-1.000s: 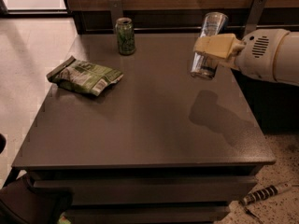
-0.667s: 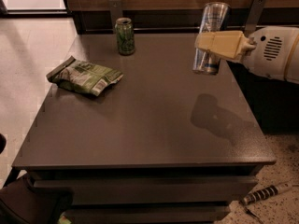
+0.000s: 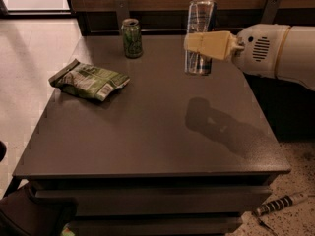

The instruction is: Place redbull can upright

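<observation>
Shifted left since a moment ago, closer to the short green metal can (image 3: 131, 38), carrying the tall slim silver-and-blue redbull can (image 3: 201, 14) along. Reaches in from right of the green can: cream gripper (image 3: 197, 45) on a white arm (image 3: 275, 53), jaws clamped on the redbull can's middle. Holds it near upright, lifted off the dark grey desk (image 3: 147, 136). Shares that desk with a crumpled green snack bag (image 3: 88, 80) lying flat, left of the green can, nearer the front.

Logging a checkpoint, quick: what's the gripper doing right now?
Gripper: closed on the redbull can, upright above the table, far right side.
</observation>
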Motion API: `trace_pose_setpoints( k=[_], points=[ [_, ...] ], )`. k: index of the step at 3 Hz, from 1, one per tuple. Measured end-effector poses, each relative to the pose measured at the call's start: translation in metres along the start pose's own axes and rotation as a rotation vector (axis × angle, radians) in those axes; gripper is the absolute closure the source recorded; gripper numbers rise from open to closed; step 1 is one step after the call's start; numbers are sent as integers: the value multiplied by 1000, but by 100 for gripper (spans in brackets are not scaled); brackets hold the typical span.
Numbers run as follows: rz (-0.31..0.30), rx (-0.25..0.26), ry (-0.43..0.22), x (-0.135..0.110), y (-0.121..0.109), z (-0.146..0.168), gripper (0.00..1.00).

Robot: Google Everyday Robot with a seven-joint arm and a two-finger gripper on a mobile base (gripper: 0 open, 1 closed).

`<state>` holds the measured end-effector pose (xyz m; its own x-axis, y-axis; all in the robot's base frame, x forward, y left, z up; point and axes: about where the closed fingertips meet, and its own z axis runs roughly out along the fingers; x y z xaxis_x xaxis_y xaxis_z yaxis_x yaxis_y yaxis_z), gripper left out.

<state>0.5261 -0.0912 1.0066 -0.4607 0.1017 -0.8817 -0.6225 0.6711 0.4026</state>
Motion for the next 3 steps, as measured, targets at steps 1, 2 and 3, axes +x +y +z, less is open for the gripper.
trace_pose_setpoints(
  k=[1,2,3],
  points=[
    [-12,-9,-13,5,2,2,100],
    [-55,-43,-60,23,7,7,100],
    [-112,-79,-99,43,17,3,100]
  ],
)
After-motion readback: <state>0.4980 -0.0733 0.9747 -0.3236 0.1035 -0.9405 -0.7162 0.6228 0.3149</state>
